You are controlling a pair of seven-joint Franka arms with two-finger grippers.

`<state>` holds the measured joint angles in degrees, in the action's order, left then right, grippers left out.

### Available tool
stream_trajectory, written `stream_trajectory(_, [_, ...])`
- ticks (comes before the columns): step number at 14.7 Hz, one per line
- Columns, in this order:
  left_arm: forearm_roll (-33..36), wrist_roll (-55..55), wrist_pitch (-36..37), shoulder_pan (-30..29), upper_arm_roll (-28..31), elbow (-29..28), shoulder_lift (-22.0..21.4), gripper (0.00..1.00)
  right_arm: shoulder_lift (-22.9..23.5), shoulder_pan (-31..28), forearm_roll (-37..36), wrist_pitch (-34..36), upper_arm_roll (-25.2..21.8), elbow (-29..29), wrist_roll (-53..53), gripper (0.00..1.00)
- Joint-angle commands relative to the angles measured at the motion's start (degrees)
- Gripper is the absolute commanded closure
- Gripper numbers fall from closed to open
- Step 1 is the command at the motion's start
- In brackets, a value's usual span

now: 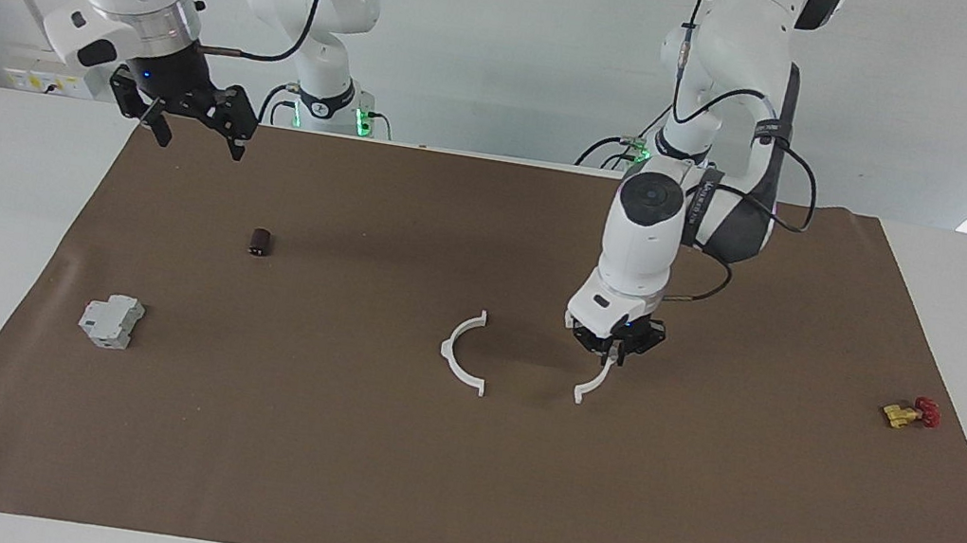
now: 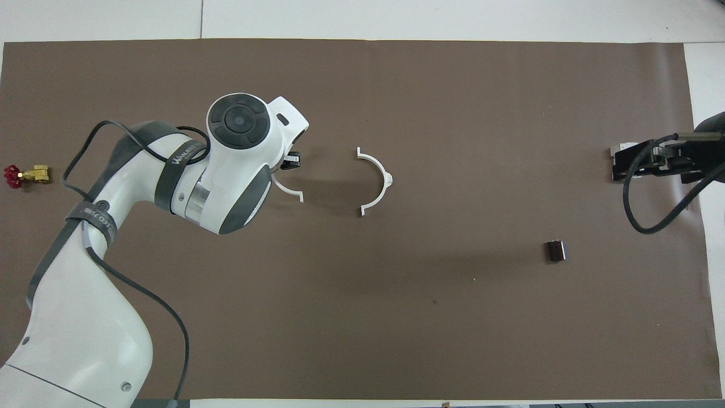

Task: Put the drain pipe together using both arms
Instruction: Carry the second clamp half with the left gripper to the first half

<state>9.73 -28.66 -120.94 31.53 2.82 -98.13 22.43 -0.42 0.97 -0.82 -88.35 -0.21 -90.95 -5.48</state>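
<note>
Mid-frame in the facing view, the left gripper (image 1: 615, 353) clenched one white arc (image 1: 593, 384) low over the mat (image 1: 450, 496); the other arc (image 1: 461, 356) lay beside it, apart. The right gripper (image 1: 197, 125) waited, released, upper left. Arcs looked light, thin, springy; best pinched mid-curve

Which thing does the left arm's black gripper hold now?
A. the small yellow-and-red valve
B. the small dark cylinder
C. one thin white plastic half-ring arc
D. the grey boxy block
C: the left gripper is shut on one white half-ring arc at the mat's middle, while the other arc lies apart beside it.
</note>
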Motion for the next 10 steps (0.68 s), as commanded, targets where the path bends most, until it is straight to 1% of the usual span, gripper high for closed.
stream_trajectory(1, [1.3, -1.7, 1.3, 3.3, 1.0, 5.2, 5.1, 1.0, -0.1, -2.5, -0.1, -0.9, 0.6, -0.9, 1.8, 0.0])
stream_trajectory(2, [1.3, -2.4, 0.9, 3.7, 1.0, 6.0, 6.0, 1.0, -0.5, -2.5, 0.2, -0.3, 0.6, -1.0, 1.9, 0.0])
stream_trajectory(5, [0.7, -2.4, -4.6, 4.4, 0.5, 5.6, 6.1, 1.0, -0.5, -1.9, -0.2, -0.6, 0.9, -0.8, 1.8, 0.0])
stream_trajectory(6, [0.6, -2.4, -5.0, 4.8, 0.5, 5.2, 6.2, 1.0, -0.6, -1.9, -0.1, -0.5, 0.9, -0.8, 1.8, 0.0])
stream_trajectory(9, [0.5, -1.9, -10.4, 5.4, 0.3, 1.9, 6.1, 1.0, -0.3, -2.3, 0.3, -0.5, 0.7, -0.8, 1.9, 0.0])
stream_trajectory(10, [0.5, -1.8, -11.1, 5.6, 0.3, 0.8, 6.0, 1.0, -0.3, -2.4, 0.4, -0.6, 0.6, -0.8, 1.9, 0.0])
